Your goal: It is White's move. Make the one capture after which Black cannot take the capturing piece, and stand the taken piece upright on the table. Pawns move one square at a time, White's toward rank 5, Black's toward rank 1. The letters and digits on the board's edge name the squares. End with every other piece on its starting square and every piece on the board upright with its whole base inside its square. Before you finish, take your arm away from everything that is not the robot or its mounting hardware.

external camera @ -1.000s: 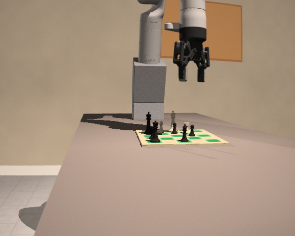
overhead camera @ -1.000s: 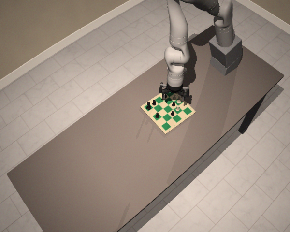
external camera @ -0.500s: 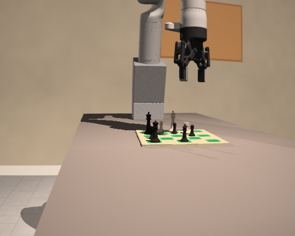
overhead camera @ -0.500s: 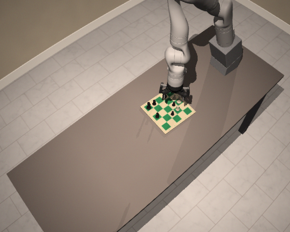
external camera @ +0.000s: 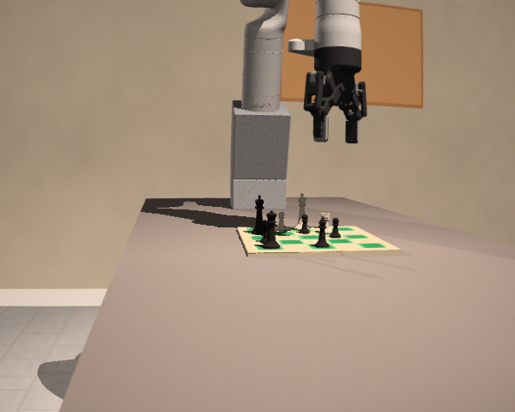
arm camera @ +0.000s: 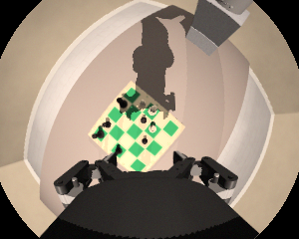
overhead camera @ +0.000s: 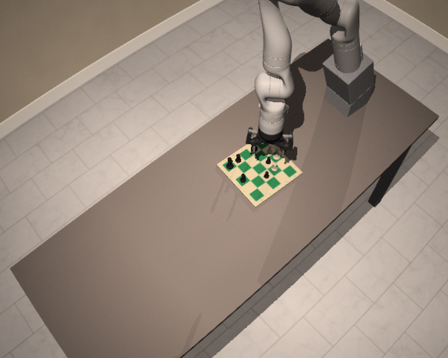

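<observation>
A small green and cream chessboard (overhead camera: 260, 174) lies on the brown table; it also shows in the exterior view (external camera: 318, 241) and the wrist view (arm camera: 137, 131). Several black pieces stand on it, among them a black king (external camera: 259, 215), a black queen (external camera: 271, 229) and black pawns (external camera: 335, 227). White pieces stand at the far side: a white king (external camera: 301, 206), a white pawn (external camera: 281, 221) and a white rook (overhead camera: 275, 166). My gripper (external camera: 336, 133) is open and empty, high above the far part of the board.
The arm's grey pedestal (overhead camera: 349, 88) stands on the table behind the board. An orange panel (external camera: 393, 57) hangs on the back wall. The table's left edge (external camera: 111, 283) runs near the board's left side.
</observation>
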Tool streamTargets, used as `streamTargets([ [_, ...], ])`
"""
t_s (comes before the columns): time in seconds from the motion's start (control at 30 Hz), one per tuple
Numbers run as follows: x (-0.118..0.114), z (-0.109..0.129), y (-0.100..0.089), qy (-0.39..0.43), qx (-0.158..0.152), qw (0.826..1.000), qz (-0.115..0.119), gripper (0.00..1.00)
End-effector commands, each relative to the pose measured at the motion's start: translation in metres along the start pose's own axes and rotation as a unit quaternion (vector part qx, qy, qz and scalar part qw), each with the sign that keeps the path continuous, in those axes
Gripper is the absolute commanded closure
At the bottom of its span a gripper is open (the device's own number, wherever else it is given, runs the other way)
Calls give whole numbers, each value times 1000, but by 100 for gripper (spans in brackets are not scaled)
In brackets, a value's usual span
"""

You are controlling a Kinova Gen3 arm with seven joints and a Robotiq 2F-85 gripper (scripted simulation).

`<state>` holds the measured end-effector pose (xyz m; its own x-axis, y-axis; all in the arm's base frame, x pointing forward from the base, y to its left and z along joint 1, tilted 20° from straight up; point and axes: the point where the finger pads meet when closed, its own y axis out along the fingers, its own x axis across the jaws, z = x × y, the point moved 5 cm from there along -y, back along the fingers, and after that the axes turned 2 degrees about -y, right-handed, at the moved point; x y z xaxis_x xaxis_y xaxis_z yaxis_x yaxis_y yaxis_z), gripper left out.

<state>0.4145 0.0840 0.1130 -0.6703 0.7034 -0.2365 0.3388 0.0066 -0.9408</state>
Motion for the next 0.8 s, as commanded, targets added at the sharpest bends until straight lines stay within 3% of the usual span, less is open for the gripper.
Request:
streamTargets([
  [0.0,0,0,0,0,-1,1000,0,0],
  [0.33,0,0,1,-38,1,999,0,0],
  [0.6,0,2,3,-113,4,994,-1,0],
  [0.77,0,3,6,-210,7,978,-2,0],
])
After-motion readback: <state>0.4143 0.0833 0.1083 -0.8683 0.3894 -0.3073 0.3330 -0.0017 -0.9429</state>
